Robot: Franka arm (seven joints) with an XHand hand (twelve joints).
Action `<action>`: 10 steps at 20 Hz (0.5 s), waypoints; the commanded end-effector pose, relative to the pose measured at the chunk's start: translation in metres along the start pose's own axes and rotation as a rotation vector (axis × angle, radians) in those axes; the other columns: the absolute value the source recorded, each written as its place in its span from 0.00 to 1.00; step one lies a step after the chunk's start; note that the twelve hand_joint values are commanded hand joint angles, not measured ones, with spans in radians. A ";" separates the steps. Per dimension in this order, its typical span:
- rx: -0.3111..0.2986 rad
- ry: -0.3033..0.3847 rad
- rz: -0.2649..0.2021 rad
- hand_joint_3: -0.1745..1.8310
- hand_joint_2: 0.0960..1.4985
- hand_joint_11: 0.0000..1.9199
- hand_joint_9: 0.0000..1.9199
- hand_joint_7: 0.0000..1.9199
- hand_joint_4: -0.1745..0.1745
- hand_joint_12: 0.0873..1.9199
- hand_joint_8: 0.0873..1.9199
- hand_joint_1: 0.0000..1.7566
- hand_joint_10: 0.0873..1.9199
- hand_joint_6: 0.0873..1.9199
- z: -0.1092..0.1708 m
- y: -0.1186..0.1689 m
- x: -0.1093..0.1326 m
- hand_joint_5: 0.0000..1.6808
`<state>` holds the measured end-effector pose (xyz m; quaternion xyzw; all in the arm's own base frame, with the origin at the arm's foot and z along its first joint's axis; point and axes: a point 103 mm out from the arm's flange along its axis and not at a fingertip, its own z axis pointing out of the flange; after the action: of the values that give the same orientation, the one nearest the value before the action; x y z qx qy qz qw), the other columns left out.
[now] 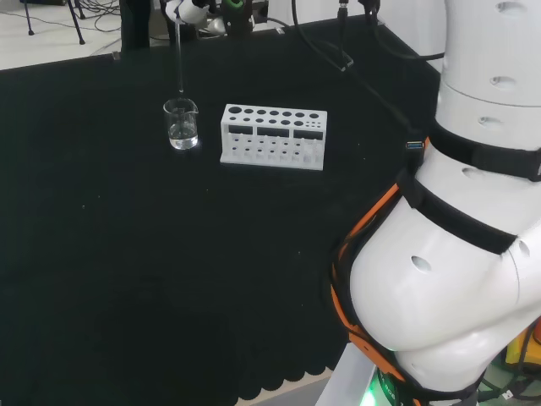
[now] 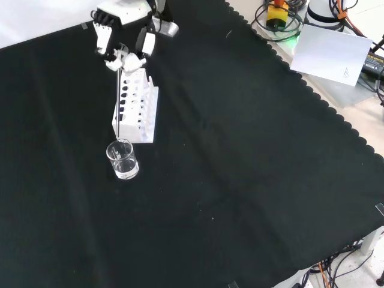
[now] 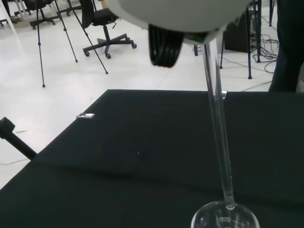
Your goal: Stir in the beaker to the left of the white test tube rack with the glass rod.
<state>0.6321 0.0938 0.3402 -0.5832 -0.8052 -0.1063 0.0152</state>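
Glass rod (image 2: 118, 102) hangs pretty much upright from the hand (image 2: 123, 45), whose fingers are pinched around its top end. Its tip sits just above the rim of the beaker (image 1: 182, 124), which stands just left of the white test tube rack (image 1: 273, 135) in the head view, on the black-clothed bench (image 1: 127, 254).

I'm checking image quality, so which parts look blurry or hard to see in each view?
Wrist view: the hand is a blurred white mass, the glass rod sharp. Head view: the beaker shows faint glints. Front view: the rod shows clearly as a dark grey line along the left side of the white test tube rack.
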 end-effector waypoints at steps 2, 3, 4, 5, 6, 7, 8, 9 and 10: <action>0.034 0.002 -0.025 0.54 0.37 0.91 0.90 0.61 0.00 0.29 0.64 0.74 0.37 0.45 0.027 0.015 0.002 0.62; 0.038 0.002 -0.027 0.54 0.37 0.91 0.90 0.61 0.00 0.29 0.64 0.74 0.37 0.45 0.030 0.016 0.002 0.62; 0.040 0.003 -0.025 0.54 0.37 0.91 0.90 0.61 0.00 0.29 0.64 0.74 0.37 0.45 0.033 0.016 0.002 0.62; 0.042 0.003 -0.022 0.54 0.37 0.91 0.90 0.61 0.00 0.29 0.64 0.74 0.37 0.45 0.035 0.015 0.001 0.62; 0.045 0.005 -0.021 0.54 0.37 0.91 0.90 0.61 0.00 0.30 0.64 0.74 0.37 0.45 0.038 0.015 0.001 0.62; 0.046 0.007 -0.019 0.54 0.37 0.91 0.90 0.61 0.00 0.30 0.64 0.74 0.37 0.45 0.041 0.015 -0.001 0.62; 0.048 0.008 -0.016 0.54 0.37 0.91 0.90 0.61 0.00 0.30 0.64 0.74 0.37 0.45 0.044 0.014 -0.002 0.62; 0.051 0.010 -0.013 0.54 0.37 0.91 0.90 0.61 0.00 0.30 0.64 0.74 0.37 0.45 0.046 0.014 -0.003 0.62; 0.055 0.009 -0.008 0.54 0.37 0.91 0.90 0.61 0.00 0.30 0.64 0.74 0.37 0.45 0.049 0.014 -0.005 0.62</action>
<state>0.6502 0.1039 0.3019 -0.5765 -0.8115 -0.0895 0.0315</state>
